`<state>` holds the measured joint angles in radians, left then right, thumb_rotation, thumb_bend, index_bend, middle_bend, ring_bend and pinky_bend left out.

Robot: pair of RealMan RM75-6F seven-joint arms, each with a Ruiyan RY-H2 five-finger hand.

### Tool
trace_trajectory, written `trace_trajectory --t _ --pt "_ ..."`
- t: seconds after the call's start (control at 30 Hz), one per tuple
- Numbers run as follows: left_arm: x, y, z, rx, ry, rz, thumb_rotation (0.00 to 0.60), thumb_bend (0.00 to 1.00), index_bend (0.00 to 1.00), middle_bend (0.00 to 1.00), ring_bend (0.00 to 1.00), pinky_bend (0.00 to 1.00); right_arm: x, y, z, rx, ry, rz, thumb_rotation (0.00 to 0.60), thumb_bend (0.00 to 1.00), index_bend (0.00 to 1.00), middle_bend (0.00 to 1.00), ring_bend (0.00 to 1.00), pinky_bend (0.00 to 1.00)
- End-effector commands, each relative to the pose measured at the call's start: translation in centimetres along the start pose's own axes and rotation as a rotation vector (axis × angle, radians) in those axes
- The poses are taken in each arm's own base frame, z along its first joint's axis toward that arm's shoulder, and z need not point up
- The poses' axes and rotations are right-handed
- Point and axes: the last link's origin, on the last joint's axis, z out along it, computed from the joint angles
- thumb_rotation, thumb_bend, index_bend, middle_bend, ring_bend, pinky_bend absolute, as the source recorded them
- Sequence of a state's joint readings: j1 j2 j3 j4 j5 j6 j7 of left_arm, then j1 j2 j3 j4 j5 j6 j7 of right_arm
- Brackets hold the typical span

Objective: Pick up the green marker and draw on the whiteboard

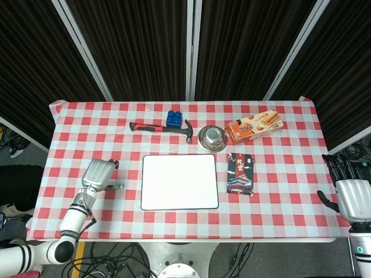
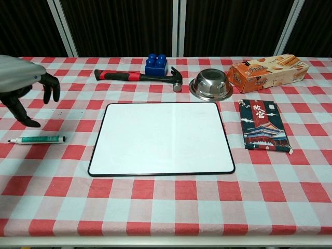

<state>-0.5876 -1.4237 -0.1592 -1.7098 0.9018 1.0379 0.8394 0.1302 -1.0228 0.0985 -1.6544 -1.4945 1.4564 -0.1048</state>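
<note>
The green marker (image 2: 37, 139) lies flat on the checked cloth, left of the whiteboard (image 2: 162, 138); in the head view only its tip (image 1: 117, 186) shows past my left hand. My left hand (image 2: 23, 85) hovers above and slightly behind the marker, fingers spread and pointing down, holding nothing. In the head view the left hand (image 1: 97, 174) covers most of the marker. The whiteboard (image 1: 179, 181) is blank, in the middle of the table. My right hand (image 1: 349, 191) hangs off the table's right edge, fingers apart and empty.
Behind the whiteboard lie a red-handled hammer (image 2: 137, 77), a blue block (image 2: 156, 64) and a steel bowl (image 2: 210, 84). An orange biscuit box (image 2: 268, 71) sits at the far right, and a dark packet (image 2: 263, 125) lies right of the board.
</note>
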Motion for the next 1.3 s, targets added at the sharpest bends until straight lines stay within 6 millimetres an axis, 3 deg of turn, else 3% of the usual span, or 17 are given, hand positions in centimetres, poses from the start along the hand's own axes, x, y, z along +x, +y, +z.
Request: trace_trajectory --t 0.03,0.43,1.3 --pt "-0.7 1.6 0.0 -0.015 -0.022 0.012 0.600 0.14 0.39 0.42 0.80 0.99 -0.2 0.0 0.0 -0.003 -0.006 0.003 0.600 0.16 0.05 0.12 0.03 0.14" --pt "-3.2 3.1 0.9 0.062 -0.083 0.122 0.600 0.25 0.42 0.44 0.83 1.00 -0.6 0.2 0.1 -0.011 -0.026 0.011 0.600 0.16 0.05 0.12 0.03 0.14" --pt "-5.1 2.9 1.5 0.128 -0.132 0.099 0.600 0.27 0.47 0.52 0.87 1.00 -0.9 0.6 -0.2 -0.033 -0.051 0.017 0.600 0.16 0.05 0.11 0.03 0.14"
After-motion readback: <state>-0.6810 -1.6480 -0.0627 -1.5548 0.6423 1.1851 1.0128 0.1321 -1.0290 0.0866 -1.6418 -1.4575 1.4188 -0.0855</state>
